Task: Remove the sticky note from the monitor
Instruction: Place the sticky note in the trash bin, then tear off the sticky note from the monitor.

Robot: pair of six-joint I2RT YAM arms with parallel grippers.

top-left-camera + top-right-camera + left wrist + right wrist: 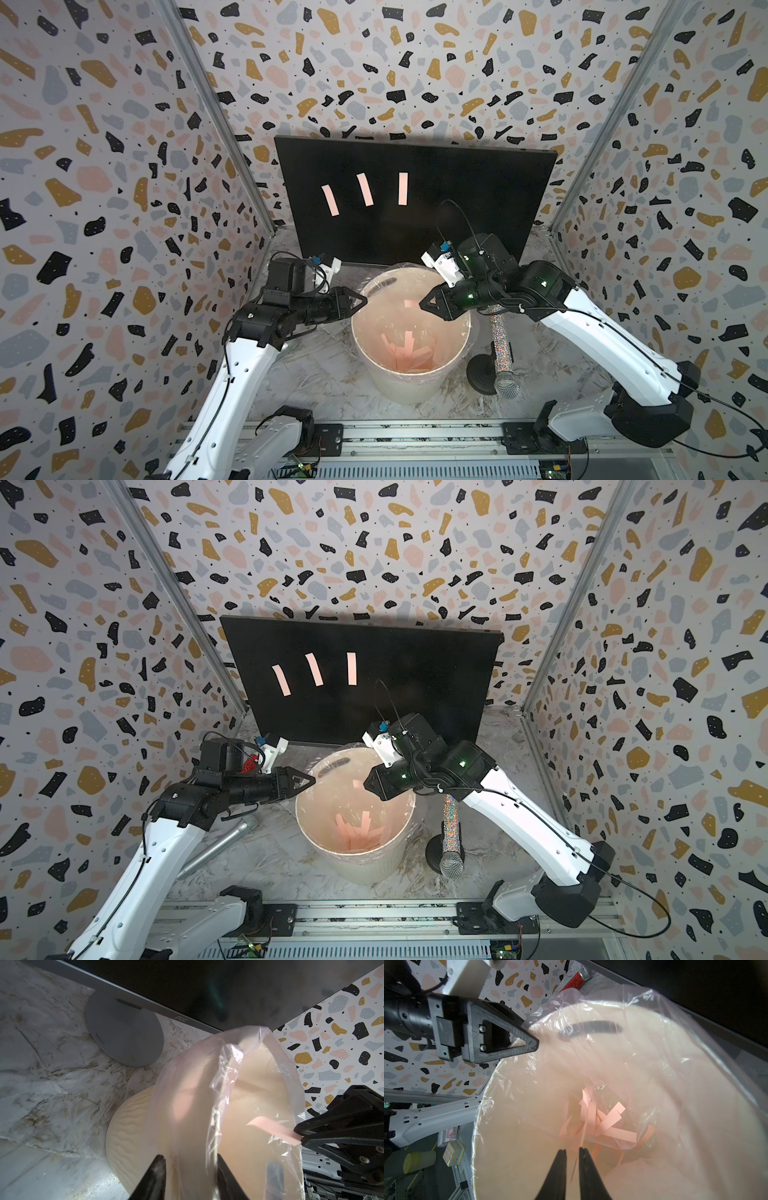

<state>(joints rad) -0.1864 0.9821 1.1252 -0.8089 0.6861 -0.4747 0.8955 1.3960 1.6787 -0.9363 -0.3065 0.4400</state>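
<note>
Black left gripper hangs spread at the clear-lined cream plastic bucket, opposite a pink paper sticky strip at the right gripper, whose own wrist view shows jaws barely parted, likely releasing; in both top views three pink strips on the flat black monitor need peeling next.

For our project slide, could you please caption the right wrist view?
Right gripper, jaws slightly parted, above the bag-lined bucket with pink sticky-note strips at its bottom; left gripper at the rim.

Top views: high at the front, far off, looking down toward the monitor.
Left wrist: close beside the bucket, facing the monitor's lower edge.
Right wrist: close, looking into the bucket.
Shared: the bucket.
</note>
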